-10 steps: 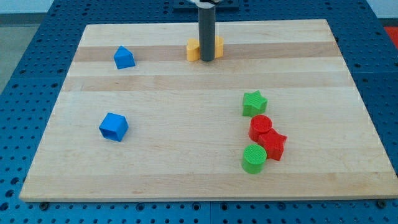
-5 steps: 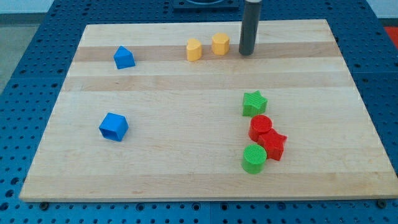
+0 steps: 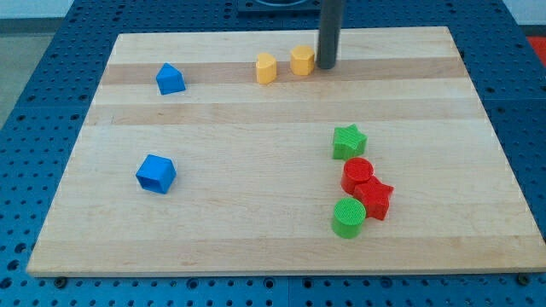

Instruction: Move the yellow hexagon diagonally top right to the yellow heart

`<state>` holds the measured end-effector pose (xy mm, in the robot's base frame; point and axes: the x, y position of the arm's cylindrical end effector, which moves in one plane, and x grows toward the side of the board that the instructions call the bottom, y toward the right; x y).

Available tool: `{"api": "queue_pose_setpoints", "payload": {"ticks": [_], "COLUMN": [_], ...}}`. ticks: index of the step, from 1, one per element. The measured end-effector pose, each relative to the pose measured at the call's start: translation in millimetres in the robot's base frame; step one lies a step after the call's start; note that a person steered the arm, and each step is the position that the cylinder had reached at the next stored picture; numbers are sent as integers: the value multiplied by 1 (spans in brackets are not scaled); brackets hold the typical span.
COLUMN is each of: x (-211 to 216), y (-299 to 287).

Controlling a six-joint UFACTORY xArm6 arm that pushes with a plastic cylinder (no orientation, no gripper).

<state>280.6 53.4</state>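
You see a pale wooden tabletop [image 3: 256, 213] with lighter and darker grain bands, set on a blue perforated base [image 3: 34, 102]. The hexagon [image 3: 301, 60] and heart [image 3: 266, 68] are both yellow (nearly the same shade). A triangular block [image 3: 170, 78] and a cube-like block [image 3: 155, 173] are blue. The star [image 3: 349, 141] and cylinder [image 3: 348, 217] are green; another cylinder [image 3: 357, 176] and star [image 3: 374, 198] are red. My tip [image 3: 327, 66] is dark grey.
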Motion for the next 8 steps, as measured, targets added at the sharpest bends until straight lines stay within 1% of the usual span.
{"api": "queue_pose_setpoints", "payload": {"ticks": [1,4,6,8], "x": [0,0,0,-6], "y": [-41,-118,-141,-117]}}
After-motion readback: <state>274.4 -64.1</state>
